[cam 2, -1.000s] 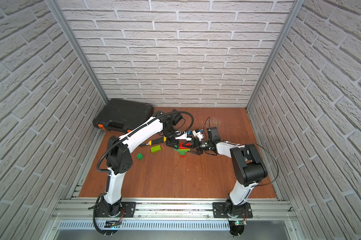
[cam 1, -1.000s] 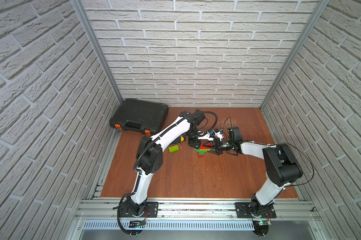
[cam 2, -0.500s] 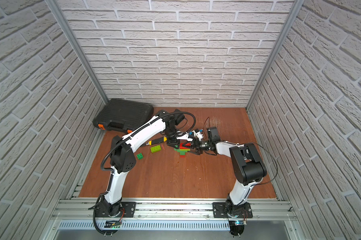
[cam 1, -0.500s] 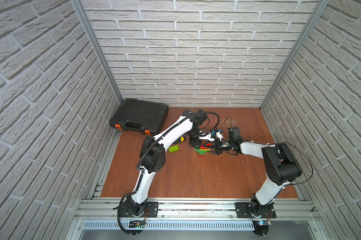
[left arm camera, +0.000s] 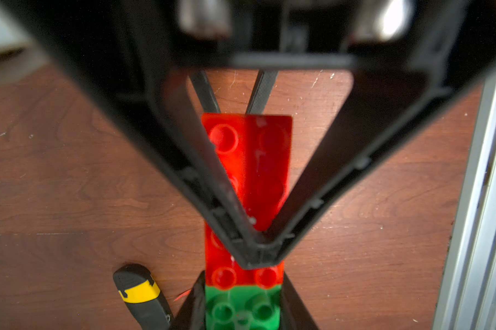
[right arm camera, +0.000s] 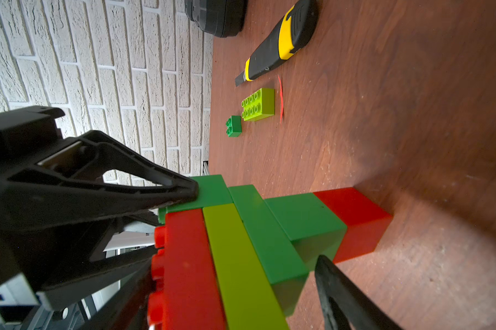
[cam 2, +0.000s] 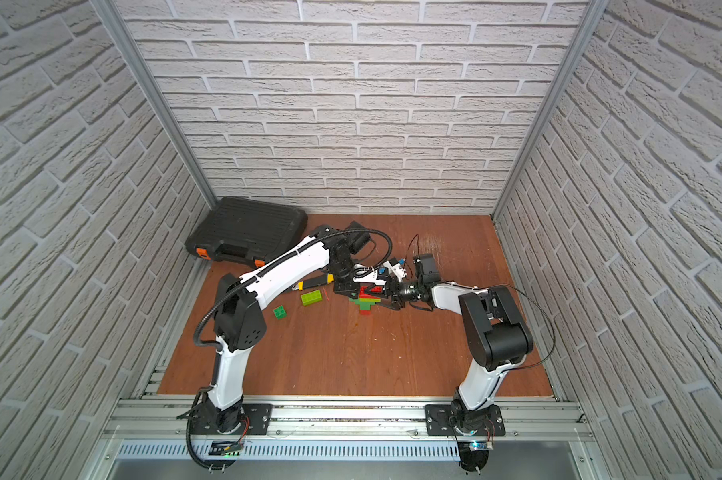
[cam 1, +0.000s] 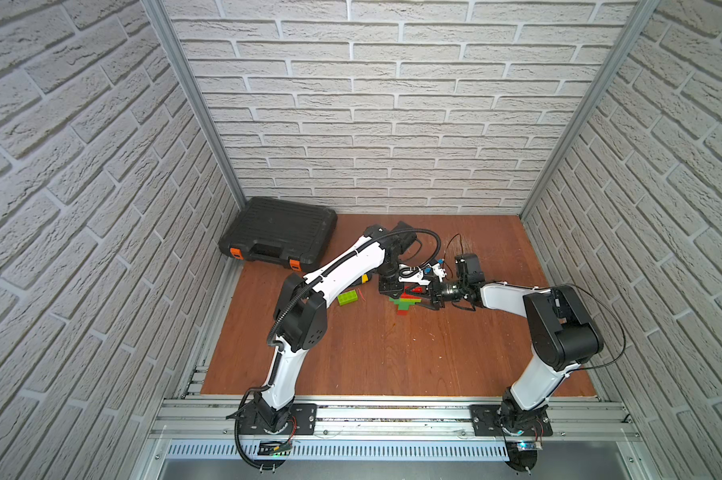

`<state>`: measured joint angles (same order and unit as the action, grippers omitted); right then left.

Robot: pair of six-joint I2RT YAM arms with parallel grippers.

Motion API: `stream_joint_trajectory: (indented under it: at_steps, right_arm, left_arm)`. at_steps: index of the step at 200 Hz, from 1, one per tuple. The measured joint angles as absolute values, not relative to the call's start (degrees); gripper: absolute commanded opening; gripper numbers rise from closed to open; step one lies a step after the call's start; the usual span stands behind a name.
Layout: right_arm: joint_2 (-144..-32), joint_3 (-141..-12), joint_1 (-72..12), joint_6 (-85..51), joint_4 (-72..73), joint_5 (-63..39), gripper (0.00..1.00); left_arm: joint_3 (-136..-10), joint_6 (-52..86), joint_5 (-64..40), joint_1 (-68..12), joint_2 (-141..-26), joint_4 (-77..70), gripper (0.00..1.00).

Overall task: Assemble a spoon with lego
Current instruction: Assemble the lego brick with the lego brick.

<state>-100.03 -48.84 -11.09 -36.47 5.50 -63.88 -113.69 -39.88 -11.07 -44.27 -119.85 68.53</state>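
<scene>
The spoon [cam 1: 406,300] [cam 2: 366,300] stands upright at mid-table, its red stem end on the wood. The head [right arm camera: 241,243] is layered red, lime and dark green. My right gripper [cam 1: 423,297] [right arm camera: 237,257] comes in from the right, shut across those layers. One finger sits by the red studs and the other under the wide green brick. My left gripper [cam 1: 394,289] [left arm camera: 259,258] is shut on a green brick at the end of the head. The tips grip the sides of that brick, next to the top red one. Loose lego lies to the left: a lime brick [cam 2: 311,297] [right arm camera: 258,104] and a small green brick [cam 2: 280,311] [right arm camera: 234,126].
A black-and-yellow utility knife [cam 2: 313,284] [right arm camera: 281,43] lies just behind the lime brick, partly under my left arm. A black tool case [cam 1: 280,237] fills the back left corner. A thin red sliver [right arm camera: 280,97] lies beside the lime brick. Brick walls enclose three sides.
The left arm's elbow has shifted a little. Both grippers and the spoon stay where they were.
</scene>
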Motion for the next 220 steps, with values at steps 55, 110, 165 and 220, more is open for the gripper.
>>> stream_joint_trajectory:
  at_steps: [55,110,165,220]
  right_arm:
    - [-98.21,-49.30,-11.07,-35.00,1.21,-61.67,0.85]
    - [-97.43,-49.30,-11.09,-35.07,-0.58,-61.08,0.86]
    - [-96.18,-49.30,-11.16,-34.72,-3.01,-60.29,0.87]
    - [-95.13,-50.13,-11.16,-34.68,-4.58,-59.86,0.87]
  left_arm:
    - [-114.17,-39.20,-11.62,-44.27,-120.03,68.77,0.41]
    - [-114.17,-38.83,-12.58,-44.40,-120.42,67.88,0.62]
    - [-114.17,-38.72,-12.49,-44.40,-120.38,66.28,0.76]
    - [-114.15,-38.44,-12.23,-44.40,-119.50,65.36,0.84]
